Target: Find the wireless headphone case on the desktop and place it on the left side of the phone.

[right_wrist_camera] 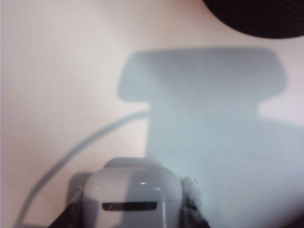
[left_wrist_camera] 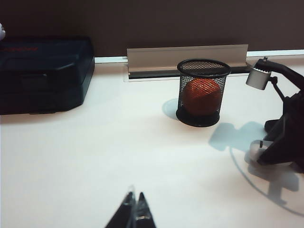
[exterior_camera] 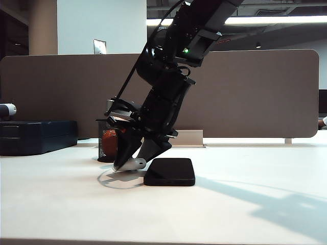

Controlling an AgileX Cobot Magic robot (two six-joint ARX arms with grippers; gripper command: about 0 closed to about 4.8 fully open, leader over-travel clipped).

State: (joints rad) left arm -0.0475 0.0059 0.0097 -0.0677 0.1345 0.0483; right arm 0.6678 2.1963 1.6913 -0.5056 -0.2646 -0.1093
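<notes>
The right gripper (exterior_camera: 134,162) pinches the white case (exterior_camera: 136,164) down on the desk (exterior_camera: 230,204), just left of the phone (exterior_camera: 170,171). The left gripper (left_wrist_camera: 134,209) hangs closed, well apart.

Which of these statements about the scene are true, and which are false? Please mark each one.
1. The right gripper is low at the desktop, with the case between its fingers. True.
2. The case is to the right of the phone in the exterior view. False: it is just left of the phone.
3. The orange ball sits inside a black mesh cup. True.
4. The left gripper holds the phone. False: it is shut, empty, over bare desktop.
5. The blue box lies on top of the phone. False: it stands far off, by the divider.
</notes>
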